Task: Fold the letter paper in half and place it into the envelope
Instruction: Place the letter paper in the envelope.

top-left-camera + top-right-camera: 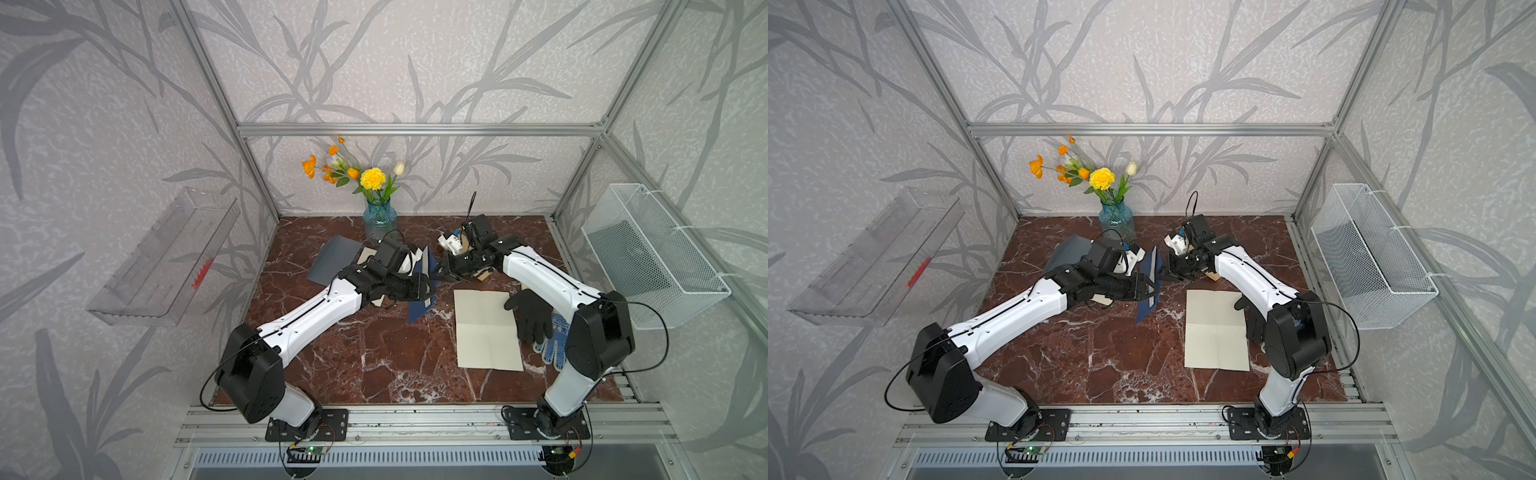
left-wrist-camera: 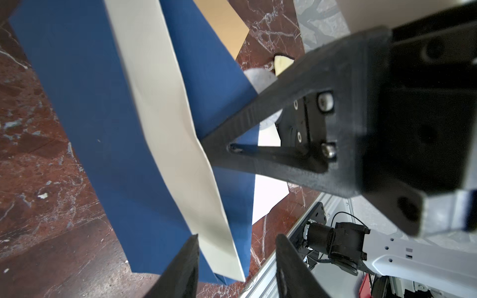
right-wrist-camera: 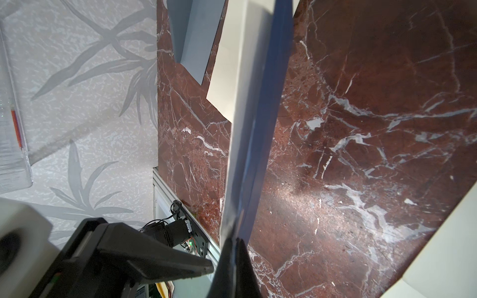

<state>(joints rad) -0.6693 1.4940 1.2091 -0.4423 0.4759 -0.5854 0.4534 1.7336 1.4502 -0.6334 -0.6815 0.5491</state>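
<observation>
The navy blue envelope (image 1: 420, 309) (image 1: 1147, 307) stands on edge above the middle of the table, between both arms. In the left wrist view its mouth gapes, and the cream letter paper (image 2: 165, 116) runs as a long strip between the two blue walls (image 2: 85, 116). My right gripper (image 3: 233, 242) is shut on the envelope's upper edge (image 3: 268, 103); its black fingertips (image 2: 219, 144) pinch one blue wall right beside the paper. My left gripper (image 2: 237, 258) is open, its fingers (image 2: 188, 260) standing either side of the envelope's lower corner without touching it.
A larger creased cream sheet (image 1: 486, 328) lies at the right, with a black glove (image 1: 530, 316) and a blue-and-white glove (image 1: 555, 345) at its edge. A grey envelope (image 1: 332, 259), a tan envelope (image 2: 222, 28) and a flower vase (image 1: 379, 220) sit at the back. A wire basket (image 1: 652, 257) hangs on the right.
</observation>
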